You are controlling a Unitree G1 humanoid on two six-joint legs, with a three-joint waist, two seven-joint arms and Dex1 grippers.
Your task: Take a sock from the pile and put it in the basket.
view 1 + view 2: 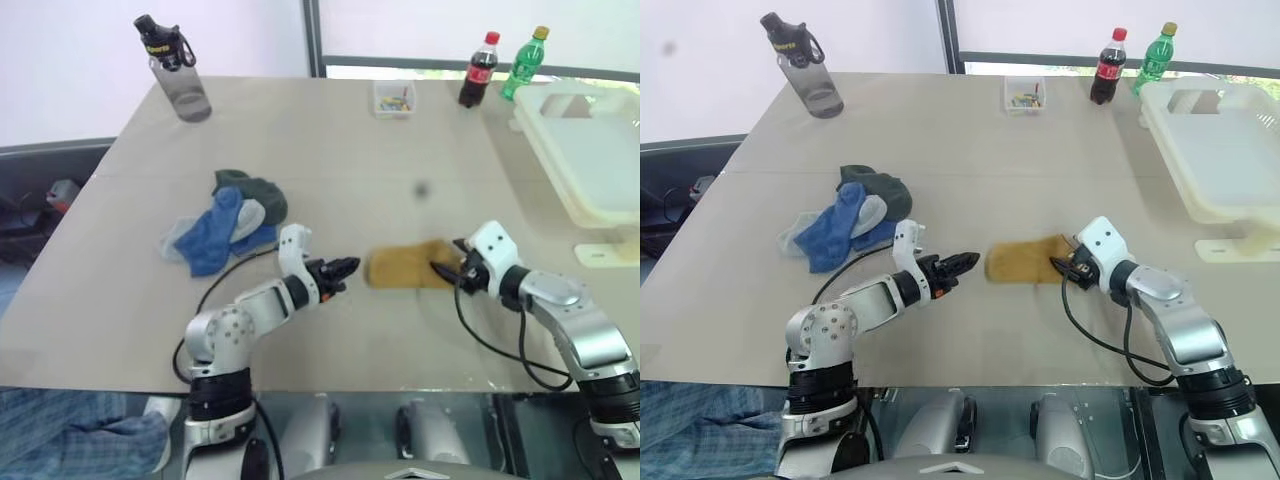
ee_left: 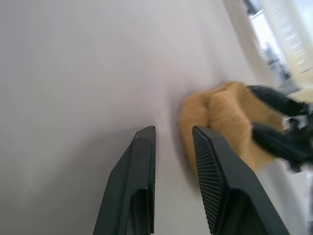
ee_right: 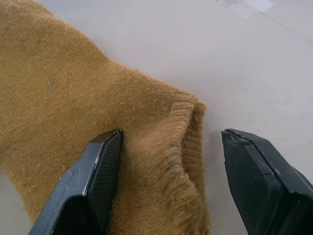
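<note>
A mustard yellow sock (image 1: pixel 408 266) lies flat on the beige table (image 1: pixel 330 150), apart from the pile (image 1: pixel 230 215) of blue, pale grey and dark green socks to its left. My right gripper (image 1: pixel 447 268) is open at the sock's right end. In the right wrist view the sock's ribbed cuff (image 3: pixel 161 147) lies between the gripper's fingers, one finger (image 3: pixel 93 181) resting on the fabric. My left gripper (image 1: pixel 346 267) sits just left of the sock, narrowly open with nothing in it. Its fingertips (image 2: pixel 146 142) stop short of the sock's edge (image 2: pixel 225 112). The cream-white basket (image 1: pixel 590 160) stands at the far right.
A grey water bottle (image 1: pixel 178 72) stands at the back left. A small clear box (image 1: pixel 394 98), a cola bottle (image 1: pixel 479 70) and a green bottle (image 1: pixel 524 62) line the back edge. A white flat piece (image 1: pixel 605 254) lies below the basket. A person's knee (image 1: pixel 70 430) is at the near left.
</note>
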